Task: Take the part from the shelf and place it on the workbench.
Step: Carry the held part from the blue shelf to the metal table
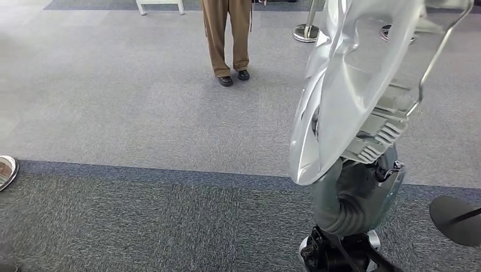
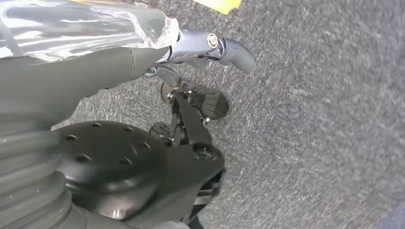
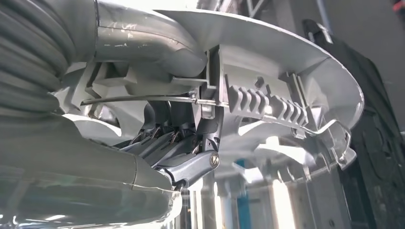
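The part [image 1: 351, 96] is a large round silver cover with a wire ring and ribbed clips on its back. My right hand [image 1: 368, 181] holds it upright at the right, above the carpet, and the part hides most of the fingers. In the right wrist view the dark fingers [image 3: 181, 143] reach into the part's [image 3: 286, 95] ribbed back and grip it, with the thumb against it. My left hand [image 2: 191, 47] hangs over the grey carpet with its fingers [image 2: 205, 102] apart and nothing in it.
A person in brown trousers and black shoes [image 1: 230, 39] stands ahead on the carpet. A stanchion base [image 1: 306, 31] is behind the part, another metal base [image 1: 5, 170] lies at the left edge, and a dark disc [image 1: 456, 218] sits at the lower right.
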